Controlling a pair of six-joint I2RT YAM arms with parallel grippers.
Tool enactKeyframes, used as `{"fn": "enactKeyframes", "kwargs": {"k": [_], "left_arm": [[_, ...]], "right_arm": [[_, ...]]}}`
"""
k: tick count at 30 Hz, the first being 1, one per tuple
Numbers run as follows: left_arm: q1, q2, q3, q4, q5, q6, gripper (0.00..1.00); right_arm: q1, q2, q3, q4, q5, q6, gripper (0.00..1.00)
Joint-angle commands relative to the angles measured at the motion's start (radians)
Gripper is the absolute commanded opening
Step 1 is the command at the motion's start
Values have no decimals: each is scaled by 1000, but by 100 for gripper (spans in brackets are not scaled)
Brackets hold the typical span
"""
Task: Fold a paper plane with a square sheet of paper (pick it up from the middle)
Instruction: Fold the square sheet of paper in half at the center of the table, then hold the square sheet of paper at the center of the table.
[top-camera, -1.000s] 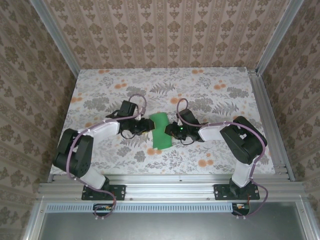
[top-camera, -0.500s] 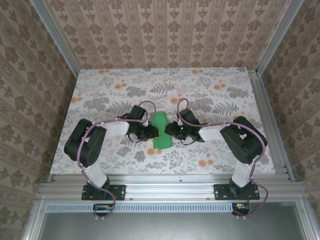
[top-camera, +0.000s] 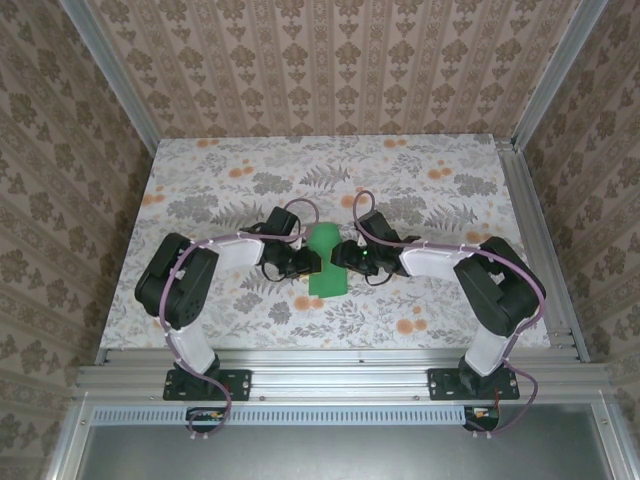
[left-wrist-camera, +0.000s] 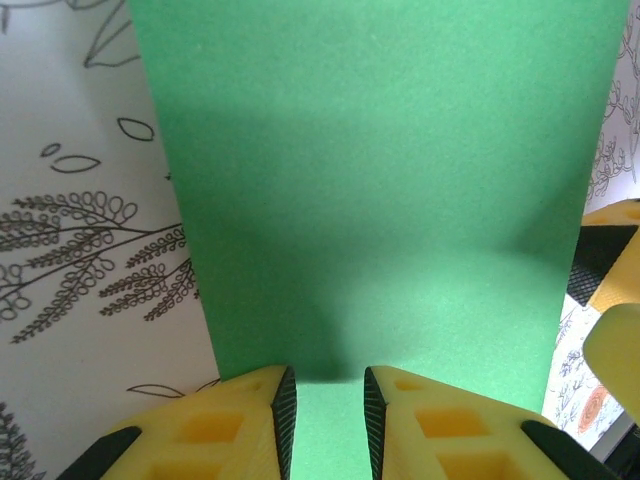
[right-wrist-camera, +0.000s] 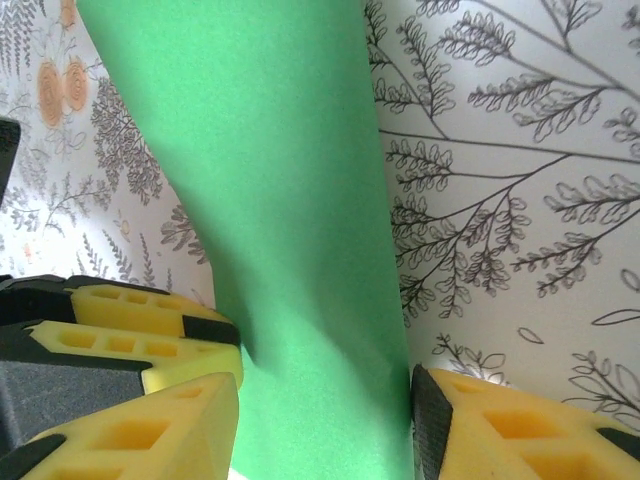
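The square sheet of paper (top-camera: 324, 243) is bright green and folded into a narrow strip at the middle of the table. My left gripper (top-camera: 307, 263) is at its left edge and my right gripper (top-camera: 339, 256) at its right edge. In the left wrist view the left gripper (left-wrist-camera: 325, 388) has its jaws a little apart over the paper (left-wrist-camera: 380, 180), and green shows in the gap. In the right wrist view the right gripper (right-wrist-camera: 322, 395) stands open, straddling the width of the paper (right-wrist-camera: 270, 180). No paper plane shape is recognisable.
The floral tabletop (top-camera: 230, 190) spreads around the paper. Metal rails (top-camera: 330, 378) run along the near edge and patterned walls (top-camera: 330, 70) close in the back and sides. The two grippers' fingers nearly meet across the strip.
My left arm swung right until its gripper reached the paper, and its jaws narrowed. The right gripper's jaws have spread wider. The paper has shifted only slightly.
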Motion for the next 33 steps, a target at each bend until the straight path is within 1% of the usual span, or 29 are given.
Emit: {"fn": "enactKeyframes", "kwargs": {"k": [1,8,12,20,27,33], "left_arm": [[-9,25,25,-23,-13,26,28],[-11,24,32,-29,-8,34,29],[-10,23,32,-27,-7,39,29],[-11,16,39,-9,12,33,30],[-3,-13,46,2,39,23,34],[10,-77,63,-34,28,26,37]], "right_arm": [[3,18,60,-103,54,-75,52],[8,77,176,-208,115,-163,52],[10,124,218,-245,129,-192,51],[13,154,248,-291,145,-216,36],[14,162,244,-332,170,-239,29],[11,164,238,-350,185,-255,25]]}}
